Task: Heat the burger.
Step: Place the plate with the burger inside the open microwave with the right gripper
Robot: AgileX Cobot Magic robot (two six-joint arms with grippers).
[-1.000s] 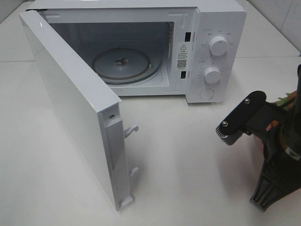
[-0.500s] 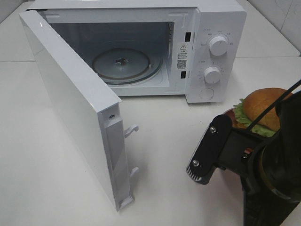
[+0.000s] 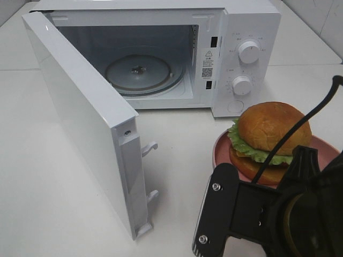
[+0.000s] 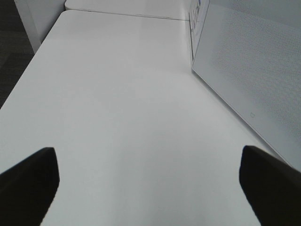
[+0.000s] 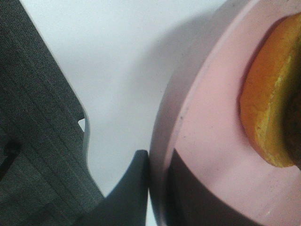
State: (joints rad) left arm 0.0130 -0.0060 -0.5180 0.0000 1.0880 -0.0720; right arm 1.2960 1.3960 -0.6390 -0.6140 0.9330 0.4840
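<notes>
The burger [image 3: 270,128], with a golden bun, green lettuce and an orange-brown layer under it, rests on a pink plate [image 3: 222,147] to the right, in front of the microwave's control panel. In the exterior view the right arm [image 3: 268,219] fills the lower right corner, close to the camera. My right gripper [image 5: 157,188] is shut on the plate's rim, one finger [image 5: 131,188] under it and one on top. The burger's lower bun [image 5: 268,108] shows in the right wrist view. My left gripper [image 4: 150,188] is open over bare table and does not show in the exterior view.
The white microwave [image 3: 236,32] stands at the back with its door [image 3: 80,112] swung wide open to the left. Its glass turntable [image 3: 139,72] lies bare inside. Two knobs [image 3: 249,52] sit on the right-hand panel. The door's outer face [image 4: 249,70] lies beside the left gripper.
The right arm has come left and closer to the camera, bringing the plate with the burger into full view. The left arm and the microwave door have not moved.
</notes>
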